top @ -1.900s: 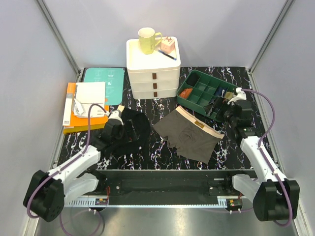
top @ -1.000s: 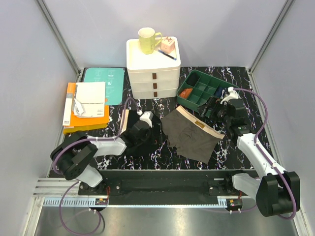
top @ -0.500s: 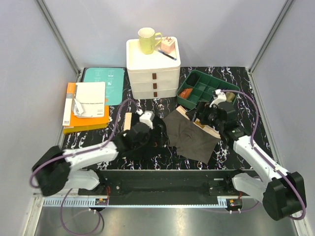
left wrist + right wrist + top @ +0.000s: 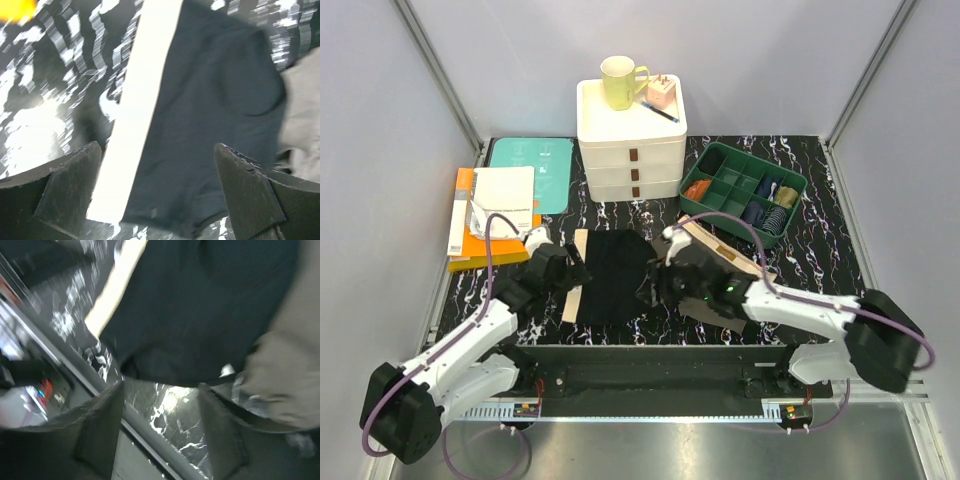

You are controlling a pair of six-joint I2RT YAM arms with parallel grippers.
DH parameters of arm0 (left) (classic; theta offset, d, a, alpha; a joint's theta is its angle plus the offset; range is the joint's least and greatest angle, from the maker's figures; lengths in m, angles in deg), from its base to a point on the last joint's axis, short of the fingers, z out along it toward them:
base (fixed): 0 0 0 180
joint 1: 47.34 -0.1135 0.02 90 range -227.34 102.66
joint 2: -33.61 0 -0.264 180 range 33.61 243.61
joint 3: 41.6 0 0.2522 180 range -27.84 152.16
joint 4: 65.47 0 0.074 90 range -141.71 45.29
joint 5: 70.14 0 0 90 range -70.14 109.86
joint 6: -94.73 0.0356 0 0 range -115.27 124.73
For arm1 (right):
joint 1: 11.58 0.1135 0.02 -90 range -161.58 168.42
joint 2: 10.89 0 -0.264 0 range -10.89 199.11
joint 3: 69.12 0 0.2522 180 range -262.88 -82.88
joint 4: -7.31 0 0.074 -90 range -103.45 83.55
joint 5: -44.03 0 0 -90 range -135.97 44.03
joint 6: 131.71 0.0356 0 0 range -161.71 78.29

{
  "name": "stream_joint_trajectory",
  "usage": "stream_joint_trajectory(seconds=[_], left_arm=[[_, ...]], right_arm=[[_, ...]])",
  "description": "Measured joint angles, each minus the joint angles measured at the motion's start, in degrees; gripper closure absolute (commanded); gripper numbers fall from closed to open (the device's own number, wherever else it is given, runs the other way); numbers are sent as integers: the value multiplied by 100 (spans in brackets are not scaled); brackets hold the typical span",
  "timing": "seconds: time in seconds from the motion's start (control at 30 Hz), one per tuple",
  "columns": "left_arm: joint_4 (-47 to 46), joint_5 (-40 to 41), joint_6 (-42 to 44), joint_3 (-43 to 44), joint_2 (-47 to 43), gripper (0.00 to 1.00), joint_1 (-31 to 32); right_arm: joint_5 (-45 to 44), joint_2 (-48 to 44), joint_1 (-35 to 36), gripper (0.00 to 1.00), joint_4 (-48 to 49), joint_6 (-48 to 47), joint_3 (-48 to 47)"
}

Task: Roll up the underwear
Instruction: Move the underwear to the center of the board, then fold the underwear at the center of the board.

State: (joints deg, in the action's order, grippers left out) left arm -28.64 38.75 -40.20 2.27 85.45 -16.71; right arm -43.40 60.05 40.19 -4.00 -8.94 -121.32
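Observation:
The black underwear (image 4: 615,270) lies spread flat on the marble table, its beige waistband (image 4: 575,275) on the left. My left gripper (image 4: 570,268) hovers over that waistband, open wide; in the left wrist view the waistband (image 4: 135,125) and black cloth (image 4: 215,100) lie under the gap, ungripped. My right gripper (image 4: 653,285) is at the black underwear's right near corner, open, with bare table between its fingers (image 4: 100,425) and the cloth's hem (image 4: 200,300) just beyond. The olive-brown underwear (image 4: 712,310) lies rumpled under the right arm, visible as olive-brown cloth (image 4: 285,365).
A white drawer unit (image 4: 630,150) with a yellow mug (image 4: 620,82) stands at the back. A green compartment tray (image 4: 790,205) with sock bundles is at back right. Books (image 4: 495,215) lie at the left. The metal rail (image 4: 650,355) runs on the near side of my right gripper.
The black underwear went from a bunched heap to flat. The left arm drew back left to the waistband. The right arm swung left across the olive underwear, its jaws narrowing.

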Motion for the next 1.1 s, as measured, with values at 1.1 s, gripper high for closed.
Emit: stream_joint_trajectory(seconds=[1.1], left_arm=[[1198, 33, -584, -518, -509, 9, -240]], right_arm=[[4, 3246, 1462, 77, -533, 212, -2188]])
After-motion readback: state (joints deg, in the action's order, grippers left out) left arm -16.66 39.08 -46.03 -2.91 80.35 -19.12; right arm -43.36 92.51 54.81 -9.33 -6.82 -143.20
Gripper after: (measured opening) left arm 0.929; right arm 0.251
